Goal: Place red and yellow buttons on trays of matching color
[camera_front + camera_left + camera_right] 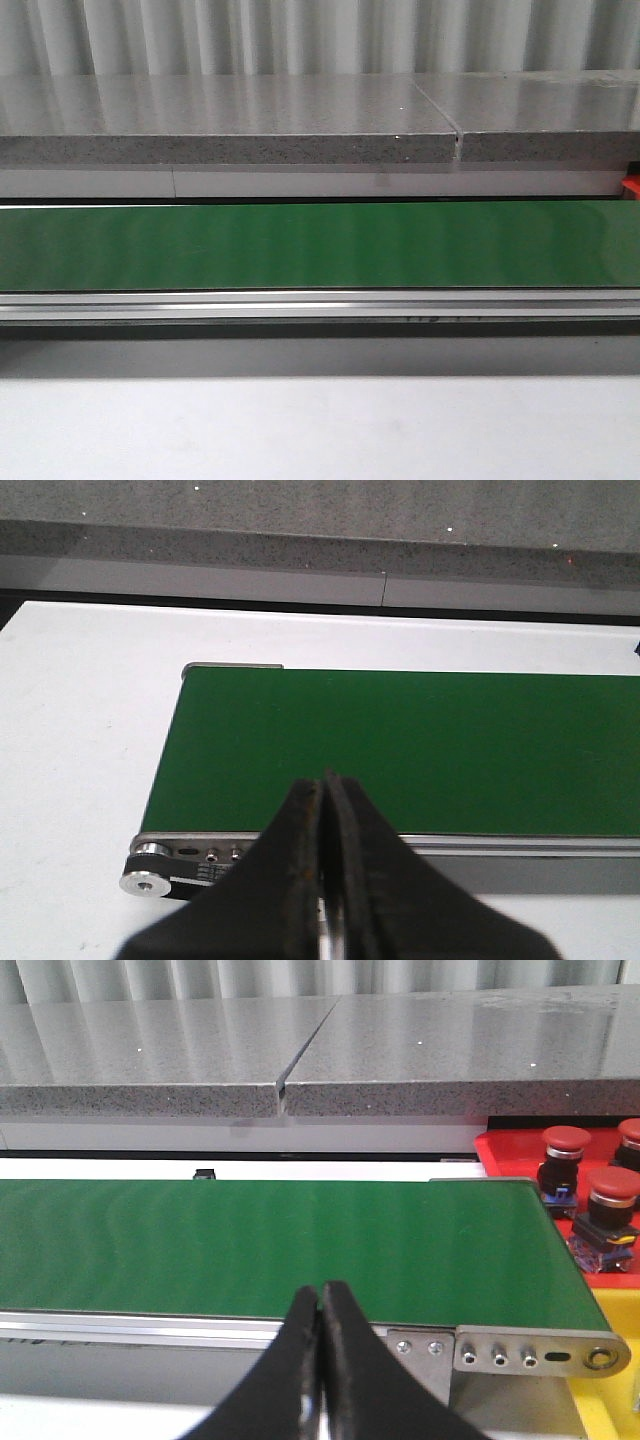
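I hold both arms waiting: left gripper (322, 800) and right gripper (321, 1305) pressed together, empty. Green belt (320, 245) bare; red buttons (610, 1195) fill the red tray (500, 1150), so next I await another button

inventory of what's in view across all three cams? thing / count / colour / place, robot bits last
conveyor belt: 1, green, runs across the white table ahead of both arms; nothing on it
buttons: 3 visible, red caps, on the red tray
red tray: 1, red, past the belt's right end
yellow tray: 1, yellow, edge only, by the belt's right end roller
stone slabs: 2, grey speckled, behind the belt
table: 1, white, under the belt
left gripper: 1, black, shut, empty
right gripper: 1, black, shut, empty
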